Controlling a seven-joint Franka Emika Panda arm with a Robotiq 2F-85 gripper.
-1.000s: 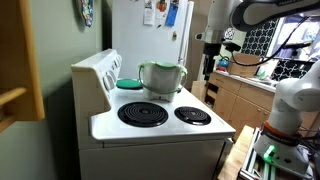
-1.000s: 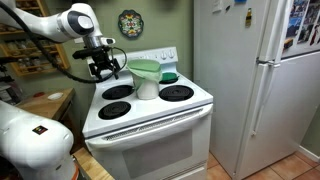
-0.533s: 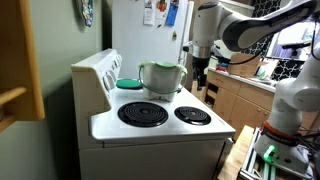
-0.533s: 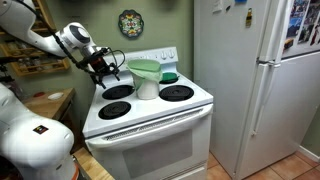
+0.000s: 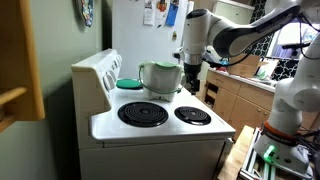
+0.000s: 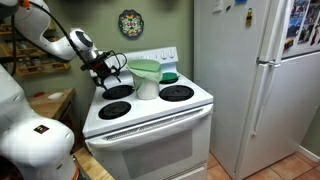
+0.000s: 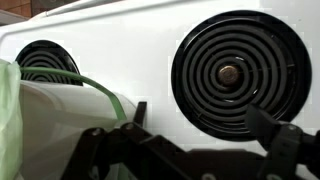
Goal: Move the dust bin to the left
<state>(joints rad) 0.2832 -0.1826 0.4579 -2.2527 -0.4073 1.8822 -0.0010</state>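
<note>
The wrist view is showing the jaws of the gripper [image 7: 195, 150] standing spread, just beside the one dust bin [image 7: 40, 115] filling its lower left corner, with two burners [image 7: 235, 72] behind, while both exterior views are showing that bin [image 5: 161, 77] [image 6: 146, 78] sitting mid-stove [image 6: 150, 112] near one teal dish [image 6: 168, 77].

I bring the gripper [image 5: 190, 68] in toward the dust bin [image 5: 160, 78]. In an exterior view it slides toward 9 o'clock and slightly down, going from well apart to just beside the bin's wall, at the bin's 3 o'clock. Whether it touches yet I cannot tell. In an exterior view the arm [image 6: 75, 42] folds, its bulky upper joint dropping toward 6 o'clock, while the wrist end creeps toward 4 o'clock, nearer the bin.
</note>
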